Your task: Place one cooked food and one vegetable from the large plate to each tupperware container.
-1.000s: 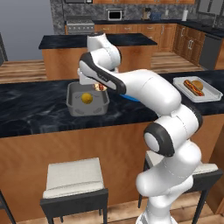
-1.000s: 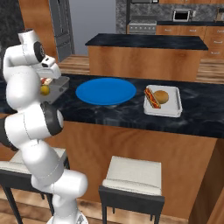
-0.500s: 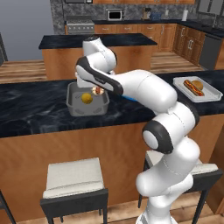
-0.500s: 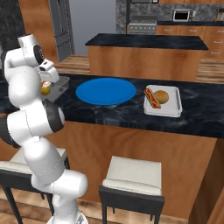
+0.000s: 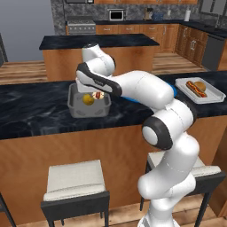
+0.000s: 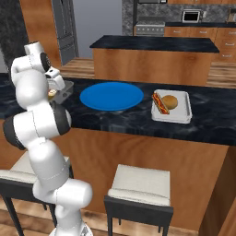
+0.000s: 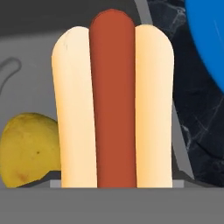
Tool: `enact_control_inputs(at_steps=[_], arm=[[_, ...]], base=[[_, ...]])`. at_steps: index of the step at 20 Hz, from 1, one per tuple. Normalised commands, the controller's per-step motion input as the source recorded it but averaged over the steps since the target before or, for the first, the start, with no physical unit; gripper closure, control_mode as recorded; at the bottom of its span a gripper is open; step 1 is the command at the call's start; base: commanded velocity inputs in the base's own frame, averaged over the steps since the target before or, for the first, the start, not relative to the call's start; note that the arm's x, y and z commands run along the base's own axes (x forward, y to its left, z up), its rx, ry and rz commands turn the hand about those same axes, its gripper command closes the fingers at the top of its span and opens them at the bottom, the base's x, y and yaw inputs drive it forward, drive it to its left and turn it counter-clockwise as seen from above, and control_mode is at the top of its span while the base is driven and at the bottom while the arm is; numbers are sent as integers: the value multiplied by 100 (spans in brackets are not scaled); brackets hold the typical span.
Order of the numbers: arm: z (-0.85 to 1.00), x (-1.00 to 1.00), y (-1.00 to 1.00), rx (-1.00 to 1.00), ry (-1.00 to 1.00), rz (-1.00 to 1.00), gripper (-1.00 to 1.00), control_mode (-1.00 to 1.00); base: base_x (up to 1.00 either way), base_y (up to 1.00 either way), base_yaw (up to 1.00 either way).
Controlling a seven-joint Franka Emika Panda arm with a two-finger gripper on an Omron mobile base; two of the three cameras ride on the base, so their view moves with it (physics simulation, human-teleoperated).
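Left base view: the arm has swung further left, so the gripper [image 5: 97, 94] grasps a hot dog [image 5: 97, 95] over the grey tub [image 5: 88, 109] beside the yellow vegetable [image 5: 88, 99]. Right base view: blue plate [image 6: 111, 96] bare on the worktop [image 6: 115, 123]. Hand view: the hot dog [image 7: 113, 105] stays clamped by the fingers.

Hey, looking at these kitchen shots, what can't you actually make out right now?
- Hand, left base view: fingers too small to tell open from shut; the hot dog hides them in the hand view.
- Whether that hot dog is gripped or lies in the grey tub: cannot tell.
- Yellow vegetable, hand view: partly behind the bun.
- Grey tub, right base view: mostly behind the arm.
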Motion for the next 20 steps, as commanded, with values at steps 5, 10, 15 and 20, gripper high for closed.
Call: enact_control_inputs(at_steps=[5,10,15,20], arm=[[0,0,0,0,0,0,100,-100],[0,0,0,0,0,0,-100,-100],[0,0,0,0,0,0,-100,-100],[9,0,0,0,0,0,-100,-100]], base=[[0,0,0],[0,0,0],[0,0,0],[0,0,0]])
